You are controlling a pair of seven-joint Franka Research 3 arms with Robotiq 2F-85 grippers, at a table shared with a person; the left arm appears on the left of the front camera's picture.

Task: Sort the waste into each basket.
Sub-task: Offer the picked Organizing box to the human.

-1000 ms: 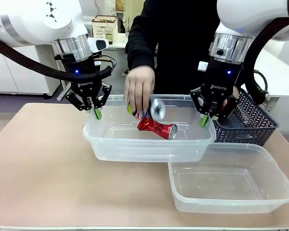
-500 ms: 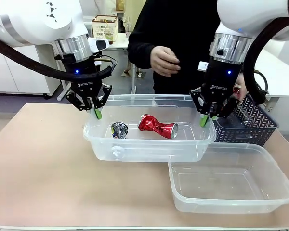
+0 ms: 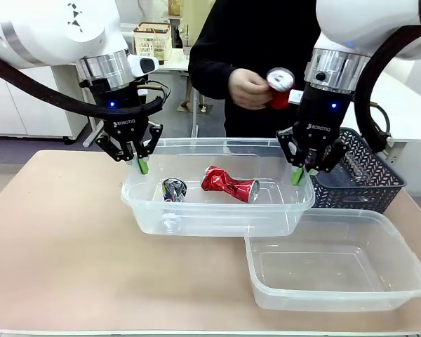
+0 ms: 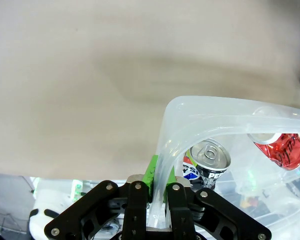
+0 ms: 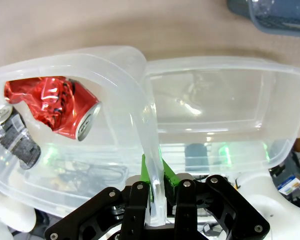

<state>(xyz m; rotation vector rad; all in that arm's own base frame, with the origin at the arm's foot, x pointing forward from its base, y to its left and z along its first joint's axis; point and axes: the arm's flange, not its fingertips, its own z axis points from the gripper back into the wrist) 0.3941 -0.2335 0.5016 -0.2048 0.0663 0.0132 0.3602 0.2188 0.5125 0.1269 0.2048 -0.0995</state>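
Both grippers hold the first clear tub (image 3: 217, 214) by its ends. My left gripper (image 3: 142, 166) is shut on its left rim, my right gripper (image 3: 299, 175) on its right rim. Inside lie a crushed red can (image 3: 229, 184) and a dark silver can (image 3: 173, 189). The left wrist view shows the left gripper (image 4: 157, 187) pinching the rim, with the silver can (image 4: 208, 160) and the red can (image 4: 277, 150) behind it. In the right wrist view the right gripper (image 5: 159, 187) clamps the tub wall near the red can (image 5: 65, 112). A second clear tub (image 3: 337, 261) is empty at front right. The person's hand holds another red can (image 3: 278, 87) above the table.
A dark lattice basket (image 3: 361, 179) stands behind the right gripper, against the held tub's right end. The person stands at the far side, close to the tub. Bare tabletop (image 3: 56, 239) lies at the left and front.
The person's hand dropped the silver can into the held tub, drew back, and now holds up another red can near my right arm. Neither gripper has moved.
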